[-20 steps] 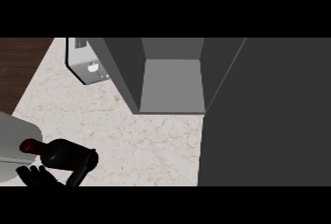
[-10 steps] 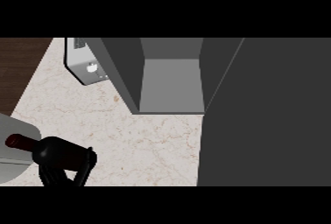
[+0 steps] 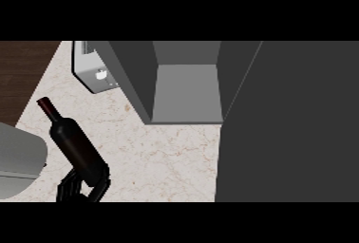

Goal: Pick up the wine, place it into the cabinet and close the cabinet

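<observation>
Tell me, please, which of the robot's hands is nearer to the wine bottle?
The left hand: its fingers curl round the lower body of the wine bottle, at the view's lower left. The right hand does not show in the head view.

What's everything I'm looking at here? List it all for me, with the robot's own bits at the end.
wine bottle: one, dark with a red cap, tilted over the counter at lower left, neck pointing up-left.
cabinet: one, grey, open, top centre, nothing visible inside.
cabinet door: one, dark grey, filling the right side.
counter: one, pale speckled stone, under everything.
appliance: one, silver-grey, upper left beside the cabinet; what it is cannot be told.
floor: dark brown wood, far left.
rounded object: one, grey, left edge.
left hand: one, black, curled round the bottle's lower end.
</observation>
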Robot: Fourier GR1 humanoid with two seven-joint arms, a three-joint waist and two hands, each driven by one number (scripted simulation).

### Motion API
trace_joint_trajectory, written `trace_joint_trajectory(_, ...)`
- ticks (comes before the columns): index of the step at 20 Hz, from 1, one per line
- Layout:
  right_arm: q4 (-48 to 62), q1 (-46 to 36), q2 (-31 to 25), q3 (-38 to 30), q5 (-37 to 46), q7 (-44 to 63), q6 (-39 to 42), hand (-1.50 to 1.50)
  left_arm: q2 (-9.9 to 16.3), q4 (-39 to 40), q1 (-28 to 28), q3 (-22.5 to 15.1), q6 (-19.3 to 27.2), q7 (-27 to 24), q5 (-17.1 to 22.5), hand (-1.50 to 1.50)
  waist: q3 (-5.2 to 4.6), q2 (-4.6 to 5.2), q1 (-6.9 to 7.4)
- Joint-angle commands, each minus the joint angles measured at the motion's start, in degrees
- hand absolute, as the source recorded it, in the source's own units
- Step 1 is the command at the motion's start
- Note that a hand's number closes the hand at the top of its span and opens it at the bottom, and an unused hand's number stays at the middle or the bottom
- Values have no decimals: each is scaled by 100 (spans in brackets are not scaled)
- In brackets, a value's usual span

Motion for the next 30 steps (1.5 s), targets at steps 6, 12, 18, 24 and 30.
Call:
trace_joint_trajectory(6, 275, -142, 59, -88, 154, -178, -10, -150, -56, 293, -177, -15, 220, -472, 73, 150, -77, 37, -7)
trace_joint_trajectory(12, 120, -121, 11, 111, -28, -12, 107, -150, 1167, 33, 126, -2161, -2177, 1221, -1594, 150, -94, 45, -293)
trace_joint_trajectory(18, 47, -108, 89, 108, 149, 82, -74, -150, 1690, 3, 65, -2380, -3845, 1091, -1717, 150, -86, 32, -50)
trace_joint_trajectory(24, 327, 310, 210, 155, 303, -524, 188, -150, 1799, -1389, 302, -2348, -3556, 1449, -1812, 150, -68, 22, 8)
trace_joint_trajectory(30, 409, -198, -58, -343, -126, -146, 99, -150, 1652, -2911, 581, -2439, -2848, 2373, -1867, 150, -70, 29, 16)
